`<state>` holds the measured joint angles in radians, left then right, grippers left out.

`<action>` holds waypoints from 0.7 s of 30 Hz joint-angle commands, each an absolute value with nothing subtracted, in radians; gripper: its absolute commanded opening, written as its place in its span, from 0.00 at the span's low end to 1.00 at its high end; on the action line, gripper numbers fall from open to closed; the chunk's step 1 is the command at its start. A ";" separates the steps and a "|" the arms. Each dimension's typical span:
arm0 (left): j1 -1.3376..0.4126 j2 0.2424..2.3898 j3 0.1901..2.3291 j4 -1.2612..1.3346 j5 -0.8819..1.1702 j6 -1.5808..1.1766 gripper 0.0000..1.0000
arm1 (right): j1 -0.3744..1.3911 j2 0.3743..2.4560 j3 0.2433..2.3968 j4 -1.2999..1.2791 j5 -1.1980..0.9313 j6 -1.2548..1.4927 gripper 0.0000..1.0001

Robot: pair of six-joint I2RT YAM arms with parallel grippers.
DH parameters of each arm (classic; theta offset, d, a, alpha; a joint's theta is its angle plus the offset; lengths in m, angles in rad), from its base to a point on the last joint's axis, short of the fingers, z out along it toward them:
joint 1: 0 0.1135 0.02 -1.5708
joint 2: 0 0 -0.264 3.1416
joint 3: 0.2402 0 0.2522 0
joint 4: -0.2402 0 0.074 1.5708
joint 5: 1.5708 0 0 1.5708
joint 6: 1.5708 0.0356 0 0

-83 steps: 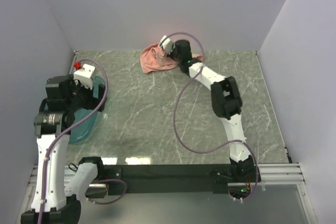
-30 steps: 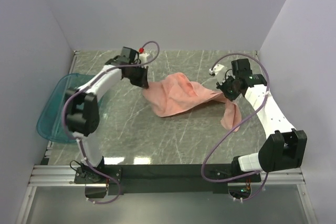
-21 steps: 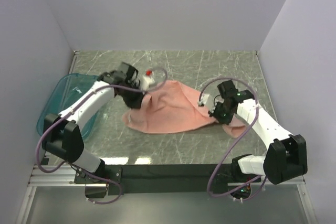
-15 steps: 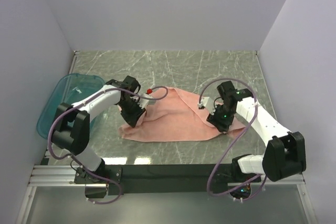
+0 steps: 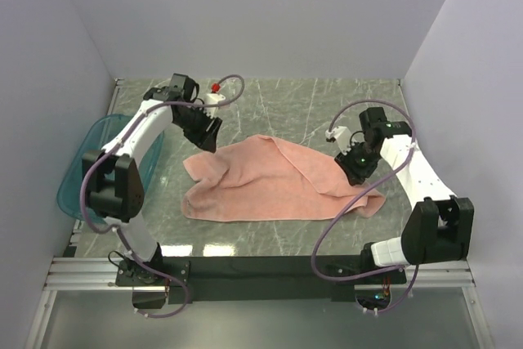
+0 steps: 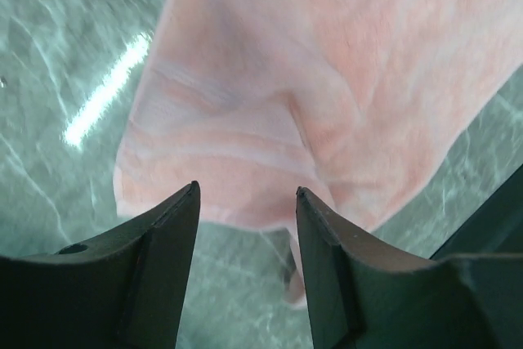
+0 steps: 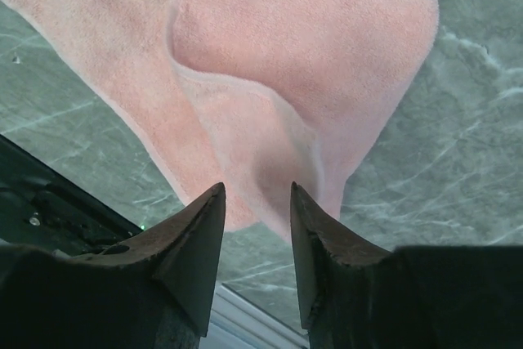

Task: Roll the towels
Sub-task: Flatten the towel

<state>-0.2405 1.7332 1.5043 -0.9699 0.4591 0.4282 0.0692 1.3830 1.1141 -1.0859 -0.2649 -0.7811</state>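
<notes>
A: Change vs half a second ago?
B: Both pincers sat low on the towel (image 5: 278, 185) near its front edge. Now both are up and back toward its far edge. The towel is spread about as before.

A: Pincer states?
B: The left gripper (image 5: 208, 139) has its jaws apart with nothing between them. The right gripper (image 5: 355, 167) is the same, parted and empty. 1 second ago both were clamped on the cloth.

A: Towel vs pincers?
B: It lies flat on the marble table (image 5: 270, 108), with the teal tray (image 5: 78, 177) just off its left end. The left gripper hangs over its far-left corner, clear of the cloth. The right gripper hangs over its right end, above a folded-over flap.

A: Arm pose?
B: The left arm stretches past the towel's far-left corner, wrist tipped down at it. The right arm arches beside the towel's right end, wrist aimed down.
</notes>
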 commanded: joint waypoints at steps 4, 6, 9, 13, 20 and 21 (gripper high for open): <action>-0.143 1.821 1.591 -1.012 0.568 0.374 0.57 | 0.181 1.359 1.112 -1.029 -0.192 -0.710 0.43; -0.126 1.816 1.588 -1.012 0.545 0.380 0.59 | 0.192 1.374 1.106 -1.019 -0.183 -0.707 0.41; -0.100 1.809 1.580 -1.006 0.491 0.379 0.60 | 0.193 1.400 1.108 -1.003 -0.152 -0.703 0.39; -0.083 1.787 1.549 -0.994 0.454 0.383 0.61 | 0.183 1.402 1.129 -0.991 -0.118 -0.695 0.42; -0.078 1.782 1.517 -1.012 0.477 0.403 0.87 | 0.095 1.462 1.264 -1.041 -0.178 -0.741 0.80; -0.075 1.786 1.517 -1.019 0.485 0.410 0.88 | 0.084 1.480 1.282 -1.057 -0.196 -0.755 0.80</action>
<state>-0.0818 1.8202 1.5242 -1.0008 0.4660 0.4000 0.1223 1.4345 1.1946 -1.0359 -0.1570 -0.7235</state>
